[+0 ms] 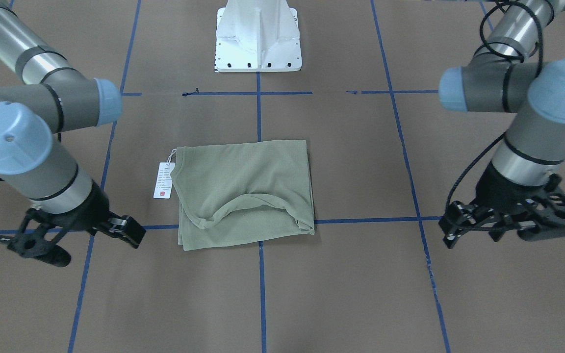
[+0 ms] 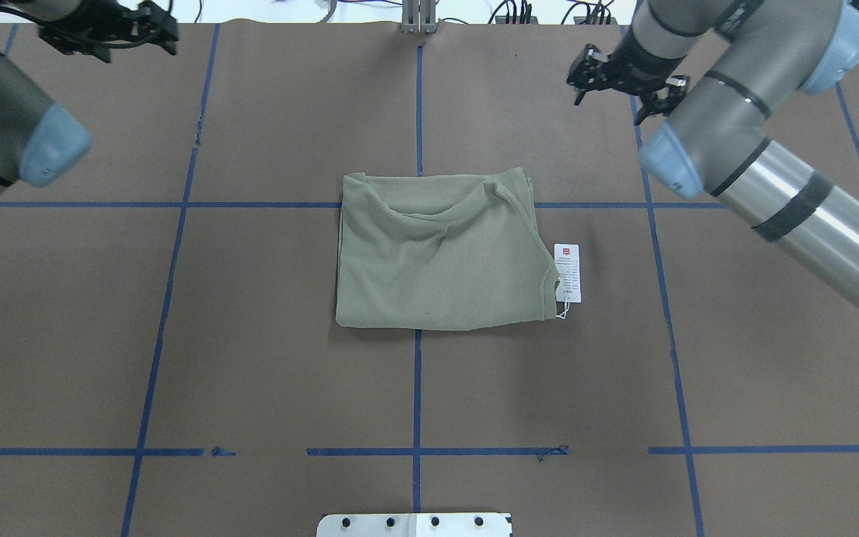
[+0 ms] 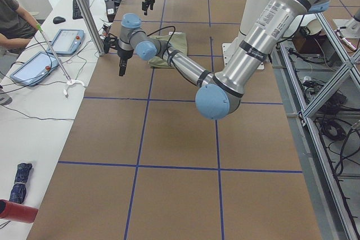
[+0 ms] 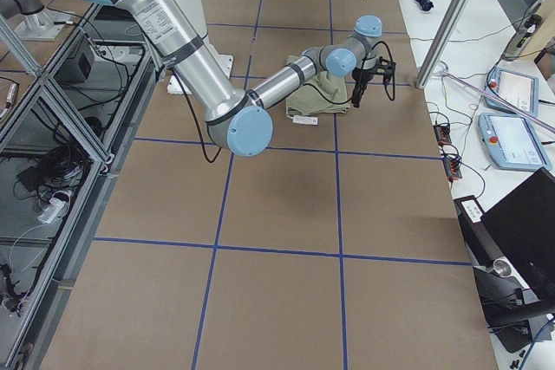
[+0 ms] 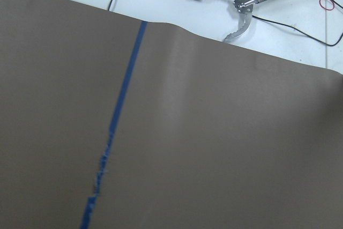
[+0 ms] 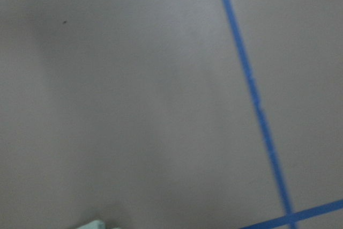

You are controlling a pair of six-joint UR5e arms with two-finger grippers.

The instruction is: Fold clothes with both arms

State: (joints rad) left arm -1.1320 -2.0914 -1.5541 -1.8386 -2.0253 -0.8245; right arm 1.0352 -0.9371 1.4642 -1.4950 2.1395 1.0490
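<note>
Overhead exterior: shirt [image 2: 437, 253] is laid folded at table [image 2: 250, 335] centre, well apart from left gripper [image 2: 153, 30] and right gripper [image 2: 608, 89], both open. Soft, light knit, judged best pinched at corners.

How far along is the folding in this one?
Done: the shirt lies as a compact folded rectangle, no sleeve trailing out, its paper tag sticking out beside the collar. In hand: nothing; the left gripper and right gripper hang off to either side, clear of the cloth. Left: probably nothing, perhaps smoothing the ridge across the top layer.
</note>
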